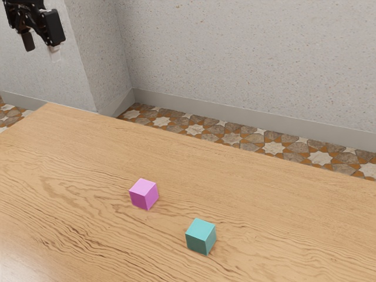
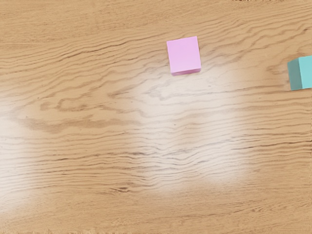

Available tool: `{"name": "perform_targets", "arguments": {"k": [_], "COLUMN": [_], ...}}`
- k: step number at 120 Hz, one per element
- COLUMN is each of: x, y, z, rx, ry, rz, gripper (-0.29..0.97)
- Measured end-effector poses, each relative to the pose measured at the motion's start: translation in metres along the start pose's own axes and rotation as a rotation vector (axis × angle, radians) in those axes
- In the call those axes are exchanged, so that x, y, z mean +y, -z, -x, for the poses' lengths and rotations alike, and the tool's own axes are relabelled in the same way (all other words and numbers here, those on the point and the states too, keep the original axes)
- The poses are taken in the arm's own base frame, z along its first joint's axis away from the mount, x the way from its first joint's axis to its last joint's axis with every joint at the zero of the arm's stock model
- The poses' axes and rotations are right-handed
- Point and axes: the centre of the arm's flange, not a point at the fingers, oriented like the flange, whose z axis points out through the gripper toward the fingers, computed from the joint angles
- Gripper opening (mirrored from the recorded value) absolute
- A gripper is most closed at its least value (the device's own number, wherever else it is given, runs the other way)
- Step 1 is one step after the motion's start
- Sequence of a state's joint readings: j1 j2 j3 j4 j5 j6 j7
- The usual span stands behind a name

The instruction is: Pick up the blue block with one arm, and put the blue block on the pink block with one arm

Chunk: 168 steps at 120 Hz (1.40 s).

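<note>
While the tool (image 1: pixel 40 48) hung high above the bench (image 1: pixel 76 170) at the exterior view's upper left, its fingers apart and nothing between them, the blue block (image 1: pixel 200 235) sat flat on the wood near the front edge, well apart from the arm. The pink block (image 1: pixel 144 194) stood near it, toward the exterior view's left and a little further back, with bare wood between the two. In the wrist view the pink block (image 2: pixel 184 55) showed whole and the blue block (image 2: pixel 302 72) was cut by the frame's edge. The blue block looked small, rigid and probably light (a plain cube with flat, smooth faces), so a grip across two opposite side faces, centred and level, seemed the soundest hold.
</note>
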State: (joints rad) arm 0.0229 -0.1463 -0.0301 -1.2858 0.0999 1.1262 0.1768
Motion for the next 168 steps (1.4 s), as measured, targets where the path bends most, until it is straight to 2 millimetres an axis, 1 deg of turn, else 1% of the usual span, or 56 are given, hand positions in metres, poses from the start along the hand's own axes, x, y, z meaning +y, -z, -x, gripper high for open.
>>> {"name": "perform_targets", "arguments": {"k": [4,8,15,19,24,26,33,36,38,46,53,58,62,66,72,76,82,85,89,98,103,111,122,126,132,138,153,160,168], "x": [-0.01,-0.013,-0.013,-0.004,0.022,0.036,0.109,0.137,0.151,0.194,0.216,0.223,0.227,0.229,0.233,0.235,0.242,0.248,0.257,0.276,0.286,0.299,0.315,0.321,0.324,0.322,0.304,0.304,0.308], "y": [-0.002,-0.003,-0.003,0.001,0.005,0.002,-0.028,-0.042,-0.05,-0.078,-0.093,-0.105,-0.122,-0.142,-0.179,-0.202,-0.227,-0.242,-0.257,-0.282,-0.302,-0.327,-0.357,-0.371,-0.383,-0.387,-0.392,-0.405,-0.415], "z": [0.001,0.001,0.001,0.003,0.003,0.0,-0.003,-0.007,-0.009,-0.017,-0.021,-0.027,-0.035,-0.047,-0.064,-0.07,-0.075,-0.076,-0.076,-0.071,-0.064,-0.056,-0.057,-0.056,-0.056,-0.06,-0.081,-0.092,-0.103], "rx": [-0.002,-0.002,0.0,0.004,0.008,0.002,-0.032,-0.046,-0.053,-0.058,-0.042,-0.034,-0.043,-0.062,-0.101,-0.123,-0.135,-0.142,-0.142,-0.13,-0.132,-0.136,-0.148,-0.156,-0.153,-0.136,-0.104,-0.116,-0.12], "ry": [0.019,0.025,0.024,0.006,-0.049,-0.077,-0.212,-0.262,-0.289,-0.368,-0.408,-0.42,-0.427,-0.435,-0.444,-0.445,-0.451,-0.46,-0.472,-0.486,-0.485,-0.468,-0.432,-0.417,-0.387,-0.345,-0.217,-0.177,-0.143], "rz": [0.014,0.023,0.034,0.04,0.054,0.055,0.022,0.006,-0.002,-0.027,-0.04,-0.042,-0.038,-0.028,-0.01,-0.003,0.002,0.004,0.005,0.005,0.014,0.035,0.067,0.076,0.087,0.097,0.123,0.142,0.16], "gripper": [0.68,0.68,0.68,0.68,0.68,0.68,0.68,0.68,0.68,0.68,0.68,0.68,0.68,0.68,0.68,0.68,0.68,0.68,0.68,0.68,0.68,0.68,0.68,0.68,0.68,0.68,0.68,0.68,0.68]}}
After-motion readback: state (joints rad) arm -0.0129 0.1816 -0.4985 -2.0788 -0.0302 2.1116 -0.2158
